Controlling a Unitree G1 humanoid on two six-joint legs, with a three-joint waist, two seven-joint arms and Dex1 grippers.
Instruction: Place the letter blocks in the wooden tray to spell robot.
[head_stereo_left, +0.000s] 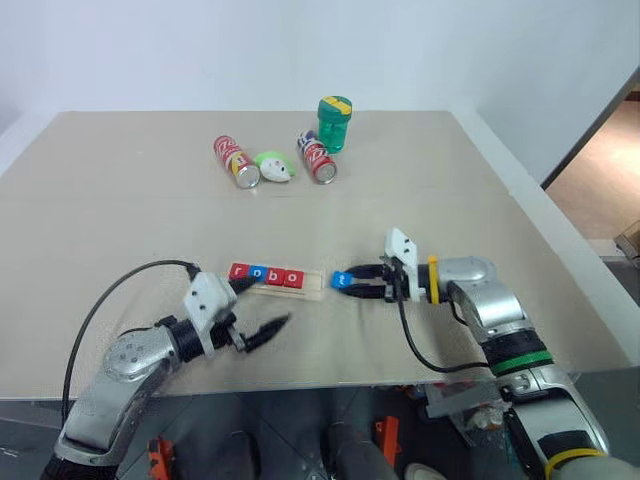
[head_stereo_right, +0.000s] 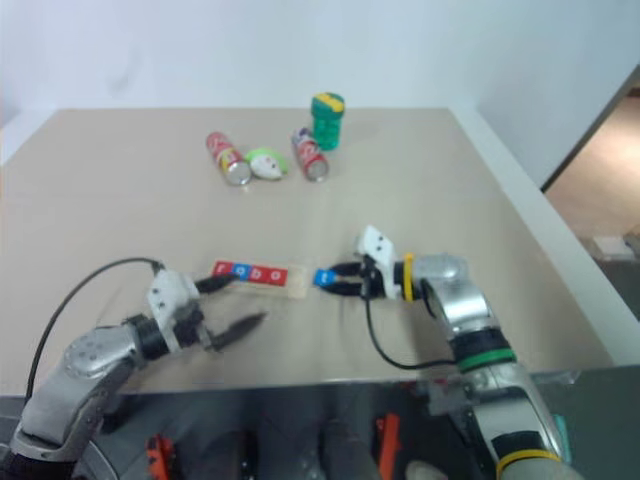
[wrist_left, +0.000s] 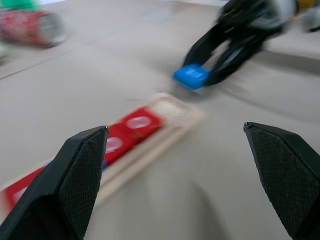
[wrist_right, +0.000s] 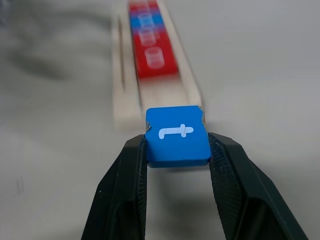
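Blue t block (wrist_right: 177, 136) sits clamped in the right pincer (head_stereo_left: 347, 283) beside the wooden tray (head_stereo_left: 312, 284); left pincer (head_stereo_left: 262, 306) gapes apart.

beige table (head_stereo_left: 120, 180) carries small cluster at far side. landmark: green jar (head_stereo_left: 334, 123), upright, yellow part on lid. red soda can (head_stereo_left: 317, 156) lies on side just in front of jar, slightly to its left, open end toward camera. second red soda can (head_stereo_left: 236, 161) lies on side further left of jar, well apart from it. between two cans, small rounded green-white object (head_stereo_left: 274, 165), close to left can; kind cannot tell. white wall (head_stereo_left: 300, 50) behind jar.
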